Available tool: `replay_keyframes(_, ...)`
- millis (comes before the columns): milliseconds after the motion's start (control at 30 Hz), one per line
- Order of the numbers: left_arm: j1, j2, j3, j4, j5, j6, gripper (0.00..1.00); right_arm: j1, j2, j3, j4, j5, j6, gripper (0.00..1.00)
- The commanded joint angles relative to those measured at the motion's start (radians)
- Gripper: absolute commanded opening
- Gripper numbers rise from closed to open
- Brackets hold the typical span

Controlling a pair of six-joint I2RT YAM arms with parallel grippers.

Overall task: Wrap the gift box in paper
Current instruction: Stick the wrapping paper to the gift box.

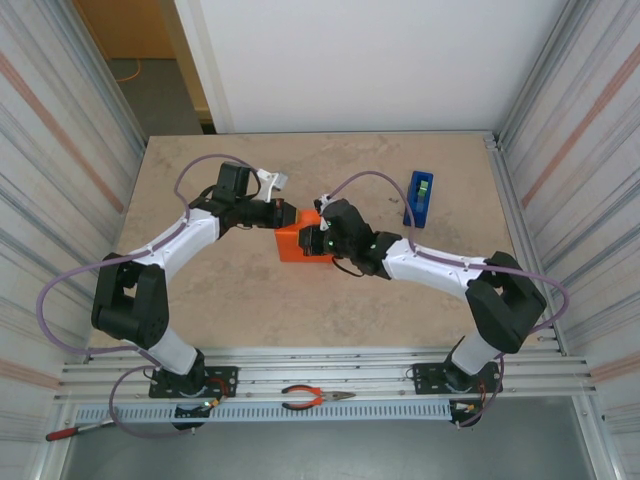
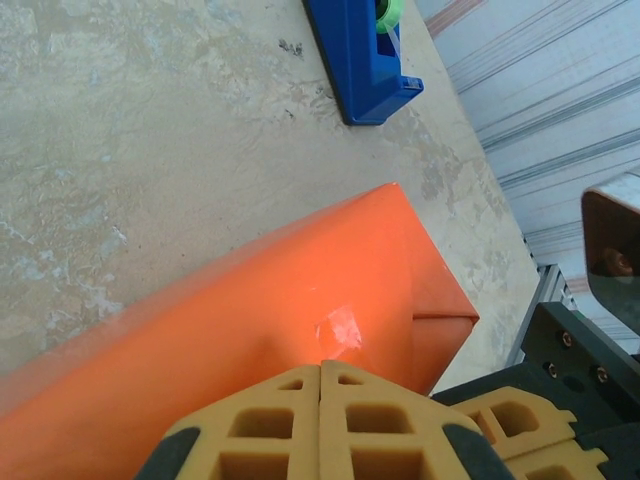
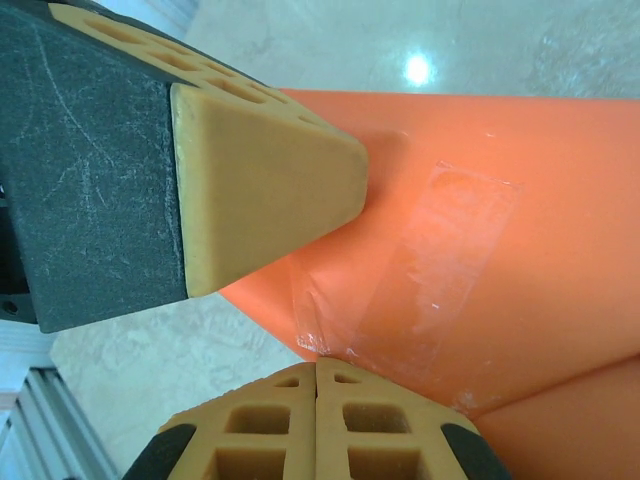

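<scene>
No brand or label can be read: any lettering on the blue tape dispenser point(image 1: 419, 198) is too small to make out, and its green roll point(image 2: 386, 10) is cut off by the top edge of the left wrist view.

The gift box point(image 1: 300, 246) sits at the middle of the beige table point(image 1: 200, 190), fully covered by the orange paper point(image 3: 570, 180). From the box, the dispenser lies well apart at 2 o'clock. The red-handled pliers point(image 1: 315, 398) lie on the rail at 6 o'clock.

The left gripper point(image 1: 287, 214) meets the box from 10 o'clock. Its two foam pads are pressed together with nothing between them, and their tips lie against the paper. In its own wrist view a small patch of clear tape point(image 2: 340, 330) sits just beyond the tips at 12 o'clock, and a folded corner of the box points to 3 o'clock.

The right gripper point(image 1: 317, 236) comes over the box's 2 o'clock corner, fingers likewise closed on each other and empty. In its wrist view the tips rest at the lower edge of a taped seam. A longer strip of clear tape point(image 3: 440, 265) runs up toward 1 o'clock, and the left gripper's pad presses the paper at 10 o'clock.

From above, both gripper heads hide parts of the box's far edge. Up close the box overruns each wrist view, so its full outline cannot be seen there.
</scene>
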Motion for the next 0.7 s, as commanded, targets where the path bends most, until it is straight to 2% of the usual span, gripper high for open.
replay_keyframes(0, -0.012, 0.014, -0.037, -0.080, 0.009, 0.004, 0.00, 0.026, 0.057, -0.075, 0.031, 0.087, -0.026, 0.00)
replay_keyframes(300, -0.012, 0.014, -0.037, -0.081, 0.009, 0.008, 0.00, 0.050, 0.000, -0.164, 0.094, 0.134, -0.040, 0.00)
replay_keyframes(667, -0.014, 0.012, -0.038, -0.079, 0.008, 0.006, 0.00, 0.003, -0.032, -0.174, 0.081, 0.058, -0.052, 0.00)
